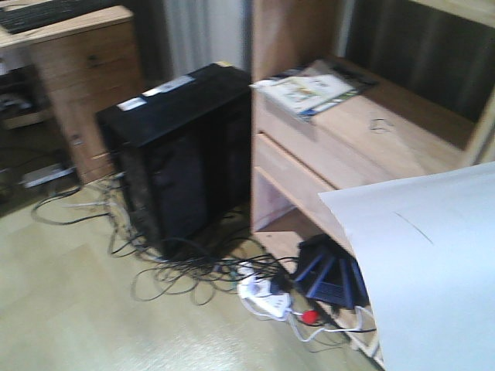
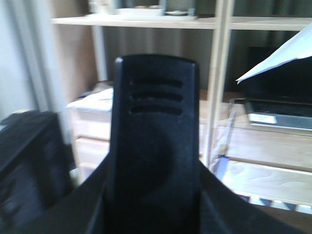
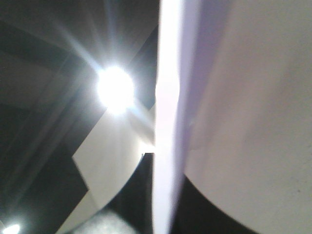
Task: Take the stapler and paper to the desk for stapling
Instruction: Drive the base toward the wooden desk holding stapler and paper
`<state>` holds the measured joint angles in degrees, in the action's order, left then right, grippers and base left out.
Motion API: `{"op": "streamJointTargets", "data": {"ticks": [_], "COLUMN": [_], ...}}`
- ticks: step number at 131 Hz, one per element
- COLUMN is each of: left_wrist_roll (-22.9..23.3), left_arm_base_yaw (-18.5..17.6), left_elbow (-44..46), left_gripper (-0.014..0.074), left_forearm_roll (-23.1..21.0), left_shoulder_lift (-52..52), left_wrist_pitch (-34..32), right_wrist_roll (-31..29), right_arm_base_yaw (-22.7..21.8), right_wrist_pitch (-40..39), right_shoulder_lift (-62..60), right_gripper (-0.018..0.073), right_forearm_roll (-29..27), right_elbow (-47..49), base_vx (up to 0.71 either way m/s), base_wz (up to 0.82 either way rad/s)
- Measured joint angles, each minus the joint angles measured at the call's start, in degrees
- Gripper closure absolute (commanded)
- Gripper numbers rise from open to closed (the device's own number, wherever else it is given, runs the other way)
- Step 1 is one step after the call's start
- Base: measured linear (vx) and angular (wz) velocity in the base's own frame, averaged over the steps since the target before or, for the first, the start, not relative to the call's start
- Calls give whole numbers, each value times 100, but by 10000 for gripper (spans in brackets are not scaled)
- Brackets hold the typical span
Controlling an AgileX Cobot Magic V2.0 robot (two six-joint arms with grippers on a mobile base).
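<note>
On the wooden shelf [image 1: 371, 124] lies a magazine [image 1: 313, 91]; only the left wrist view shows a laptop [image 2: 279, 114]. Paper [image 1: 433, 263] hangs at right. The right arm's fingers grip the paper; whether the left arm's grip anything cannot be told.

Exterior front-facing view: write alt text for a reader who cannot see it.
A white sheet of paper curves up across the lower right corner, in front of a wooden shelf unit with a magazine on it. To the left, a black computer tower stands on the floor amid tangled cables and a white power strip.
</note>
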<state>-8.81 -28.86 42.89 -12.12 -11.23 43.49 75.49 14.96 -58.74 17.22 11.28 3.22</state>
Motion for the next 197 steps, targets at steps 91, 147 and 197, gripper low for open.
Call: {"op": "streamJointTargets", "data": {"ticks": [91, 147, 197], "left_wrist_roll": [0, 0, 0], "left_arm_base_yaw": [0, 0, 0], "left_elbow": [0, 0, 0], "left_gripper": [603, 603, 603], "left_forearm_roll": [0, 0, 0], "left_shoulder_lift": [0, 0, 0], "left_wrist_pitch": [0, 0, 0], "right_wrist_roll": [0, 0, 0], "right_arm_base_yaw": [0, 0, 0], "right_wrist_pitch": [2, 7, 7], "right_shoulder_lift": [0, 0, 0], "right_gripper": [565, 565, 565], "right_forearm_roll": [0, 0, 0], "right_elbow": [0, 0, 0], "base_vx": [-13, -6, 4], "base_wz": [49, 36, 27]}}
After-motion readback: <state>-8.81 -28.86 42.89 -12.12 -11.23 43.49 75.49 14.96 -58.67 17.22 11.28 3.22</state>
